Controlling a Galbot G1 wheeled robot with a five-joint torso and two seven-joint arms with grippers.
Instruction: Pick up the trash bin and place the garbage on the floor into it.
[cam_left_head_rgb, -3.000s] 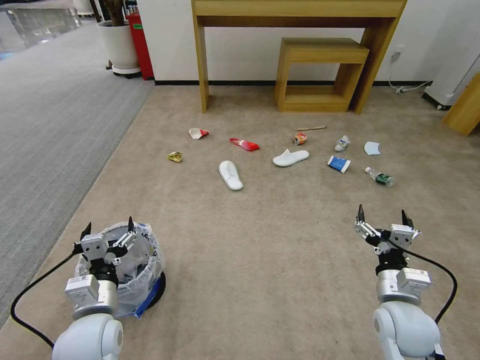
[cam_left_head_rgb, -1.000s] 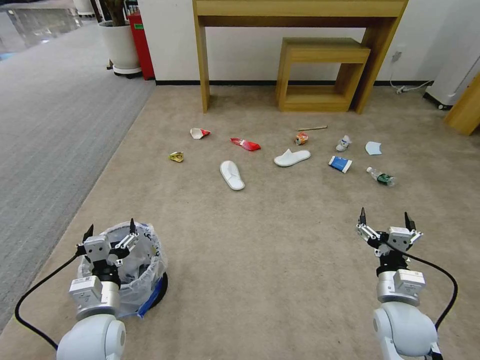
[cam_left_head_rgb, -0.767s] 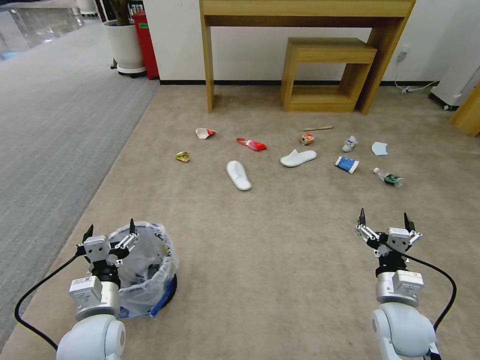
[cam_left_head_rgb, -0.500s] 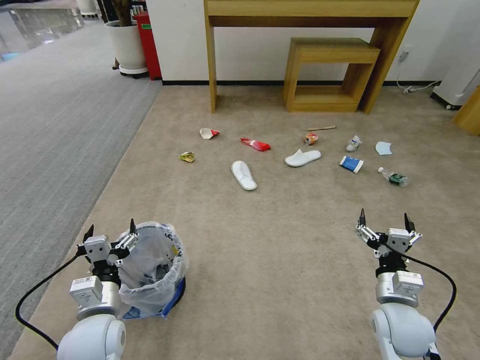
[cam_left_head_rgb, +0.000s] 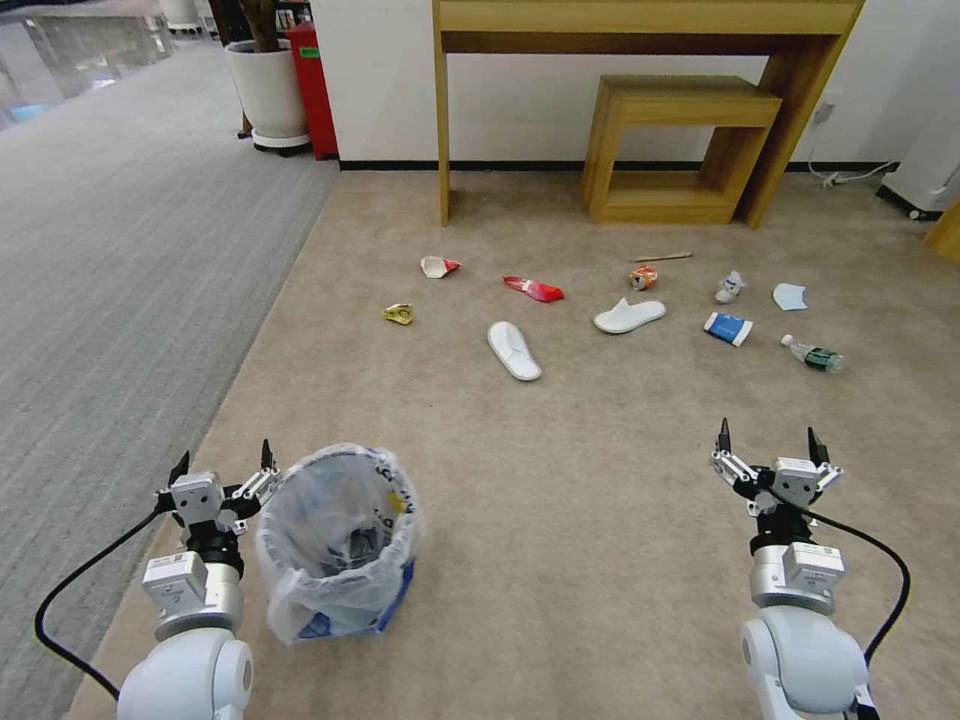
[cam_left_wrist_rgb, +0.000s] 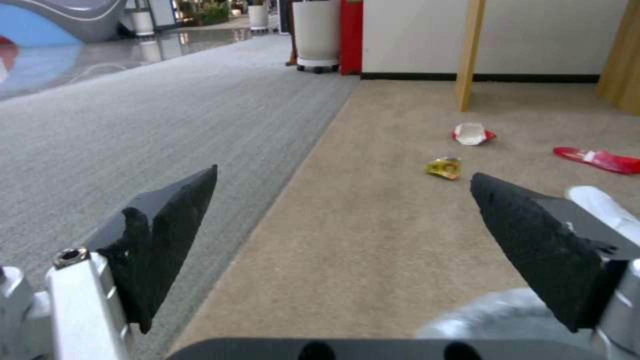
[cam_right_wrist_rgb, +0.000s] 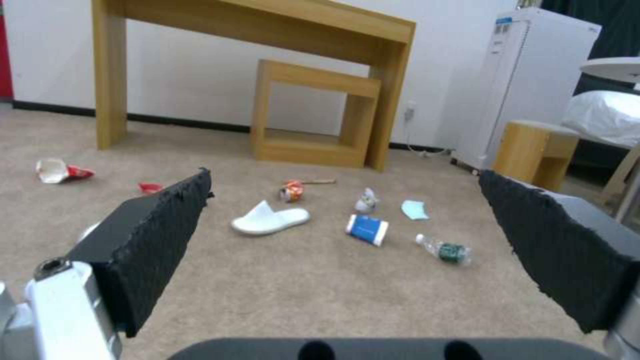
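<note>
— Left gripper?
— Spread wide, holding nothing, just beside the trash bin, which stands upright on the beige carpet.
— Right gripper?
— Also spread, bare, well apart from the bin.
— Garbage?
— Scattered ahead: white slipper, red wrapper, clear bottle, near the wooden table.

My rig, as I see it from the head camera: two arms with glossy white rounded shells, each with a silver cylindrical wrist section and a black collar above it. A black cable loops out from each wrist. Left claw and right claw: silver metal linkages and black pointed fingertips. In the wrist views I see coarse black textured pads and a round screw head on a silver finger link.
</note>
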